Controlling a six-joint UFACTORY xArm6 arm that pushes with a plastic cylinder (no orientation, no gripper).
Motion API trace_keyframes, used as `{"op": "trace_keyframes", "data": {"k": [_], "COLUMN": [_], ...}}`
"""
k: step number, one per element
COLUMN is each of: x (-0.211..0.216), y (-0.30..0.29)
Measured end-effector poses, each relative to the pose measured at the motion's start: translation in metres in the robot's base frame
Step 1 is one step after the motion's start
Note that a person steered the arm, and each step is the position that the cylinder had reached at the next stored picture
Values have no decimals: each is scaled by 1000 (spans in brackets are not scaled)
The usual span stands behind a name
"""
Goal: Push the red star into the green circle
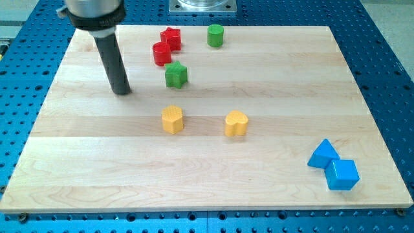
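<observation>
Red star (171,37) near the view's top, left of centre, touching or almost touching the red circle (162,53) just below and to its left. Green circle (215,35), the target, lies to the star's right at about the same height, a clear gap between them. Green star (176,75) sits below the red pair, close to the red circle but apart from it. Two yellow blocks rest mid-board: one (172,119) of unclear outline and a yellow heart (236,123) to its right. A blue triangle (323,155) and blue cube (341,174) touch one another at the view's lower right, well apart from everything else. The arm carries no jaws to open or close; it ends in a rod whose tip (121,92) rests on the board (278,77), well left of and below the red star, touching no block. Risks, as judged: a straight run from here toward the star meets the red circle first, dragging it along; an off-centre contact could spin the star past the green circle, or nudge that circle toward the board's top edge
</observation>
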State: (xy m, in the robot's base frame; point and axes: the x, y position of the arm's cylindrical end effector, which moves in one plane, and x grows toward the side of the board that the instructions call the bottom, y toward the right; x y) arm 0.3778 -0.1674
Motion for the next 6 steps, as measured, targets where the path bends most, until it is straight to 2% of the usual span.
{"op": "trace_keyframes", "data": {"k": [3,5,6], "x": [-130,-139,-160], "y": [17,119,135]}}
